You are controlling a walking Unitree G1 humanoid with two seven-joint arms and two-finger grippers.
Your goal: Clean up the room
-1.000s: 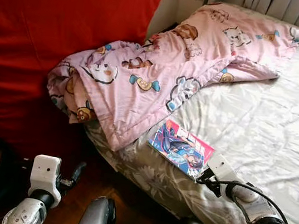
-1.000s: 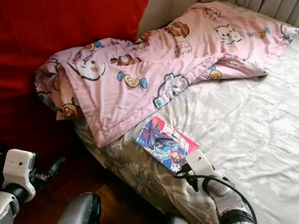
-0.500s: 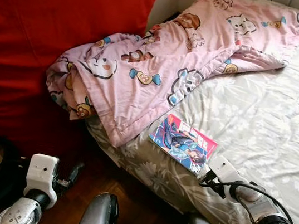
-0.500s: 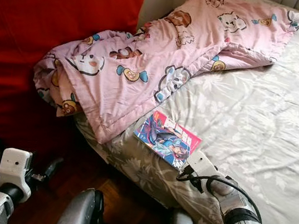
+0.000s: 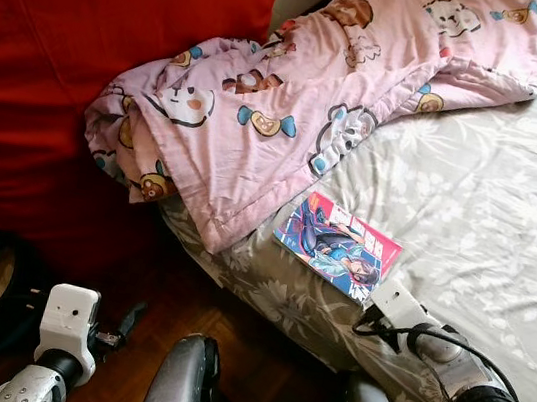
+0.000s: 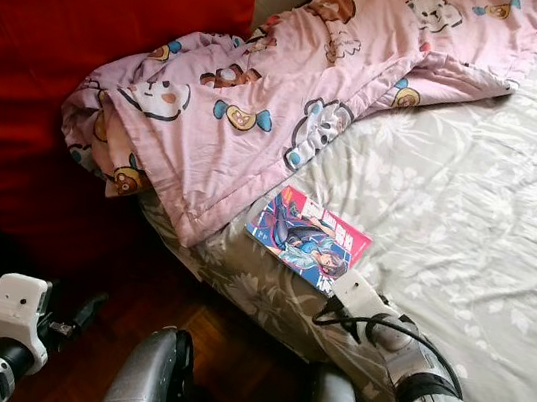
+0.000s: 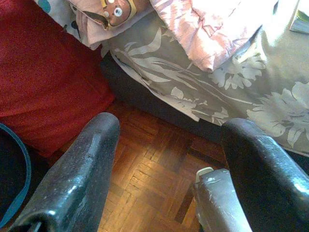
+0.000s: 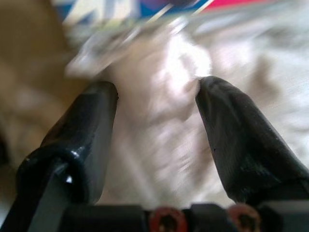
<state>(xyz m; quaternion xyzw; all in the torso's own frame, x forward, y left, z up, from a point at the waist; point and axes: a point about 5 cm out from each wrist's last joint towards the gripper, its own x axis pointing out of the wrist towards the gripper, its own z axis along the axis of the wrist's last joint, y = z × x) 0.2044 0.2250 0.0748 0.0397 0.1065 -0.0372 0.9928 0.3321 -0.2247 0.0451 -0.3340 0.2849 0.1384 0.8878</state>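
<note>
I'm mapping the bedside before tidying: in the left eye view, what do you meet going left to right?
Left gripper over the wooden floor → red cover → pink cartoon blanket → comic book → right gripper → floral bed sheet.

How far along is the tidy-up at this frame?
Nothing looks done yet. The comic book still lies on the bed, and the pink blanket is crumpled, spilling over the edge. In hand: the open right gripper sits just short of the comic. Grasping and putting away remain.
</note>
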